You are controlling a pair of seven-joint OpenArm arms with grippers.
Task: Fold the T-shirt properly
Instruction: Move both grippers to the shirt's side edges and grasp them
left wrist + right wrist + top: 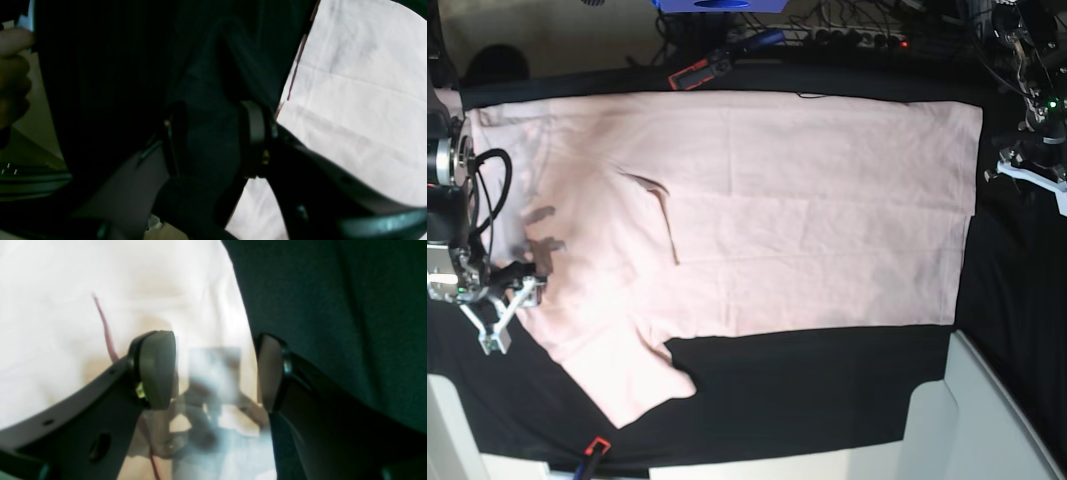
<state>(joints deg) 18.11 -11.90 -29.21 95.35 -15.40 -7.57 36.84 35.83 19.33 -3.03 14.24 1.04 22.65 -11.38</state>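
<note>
The pale pink T-shirt (807, 220) lies spread flat, plain side up, on the big black cloth (827, 380). One sleeve points toward the front left. My right gripper (507, 310) is at the shirt's left edge. In the right wrist view its jaws (213, 373) stand open over the pink T-shirt (100, 290), right at its border with the black cloth (333, 306). My left gripper (1017, 172) hovers just off the shirt's right edge. In the left wrist view the gripper (213, 140) has its jaws apart over rumpled black cloth (206, 100), with the T-shirt (360, 100) beside it.
A red and black tool (697, 72) and cables lie along the back edge. A white surface (987, 420) cuts in at the front right corner. A small red item (597, 445) sits at the front edge. A person's hand (13, 66) shows at the left of the left wrist view.
</note>
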